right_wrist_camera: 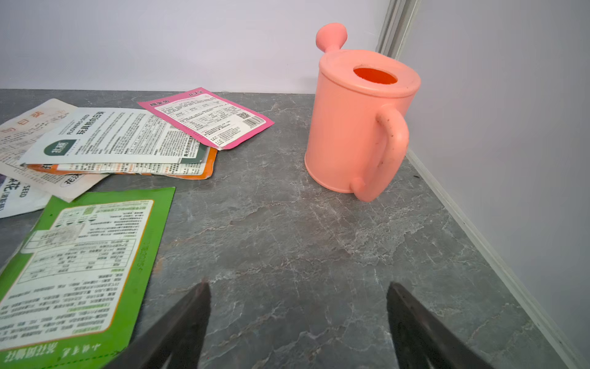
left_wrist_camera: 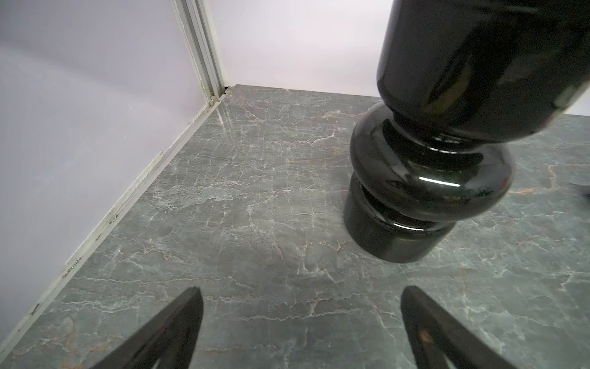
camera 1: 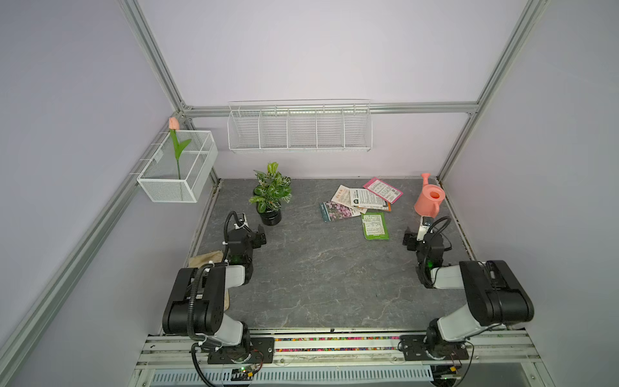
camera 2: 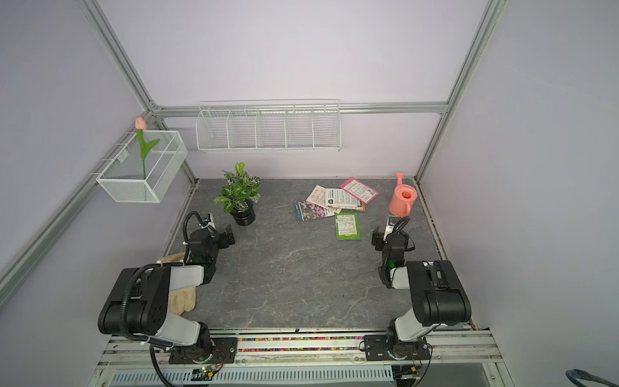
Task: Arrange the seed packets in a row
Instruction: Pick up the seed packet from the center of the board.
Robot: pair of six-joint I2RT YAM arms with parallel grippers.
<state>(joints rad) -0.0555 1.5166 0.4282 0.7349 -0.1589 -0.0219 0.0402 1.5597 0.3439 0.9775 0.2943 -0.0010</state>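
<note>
Seed packets [camera 1: 360, 201] heaped, overlapping, near tabletop [camera 1: 318, 274] back edge, right of centre. Green packet [camera 1: 375, 226] at heap's front, long axis front-to-back, just left of right gripper [right_wrist_camera: 298, 287], which is spread and empty. Left gripper [left_wrist_camera: 301, 294] also spread and empty, well apart.

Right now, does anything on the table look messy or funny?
Yes. The seed packets lie in a jumbled heap near the back, overlapping at odd angles, mostly text side up. Only the green packet lies mostly clear of the others. A beige glove pokes out from under the left arm.
</note>
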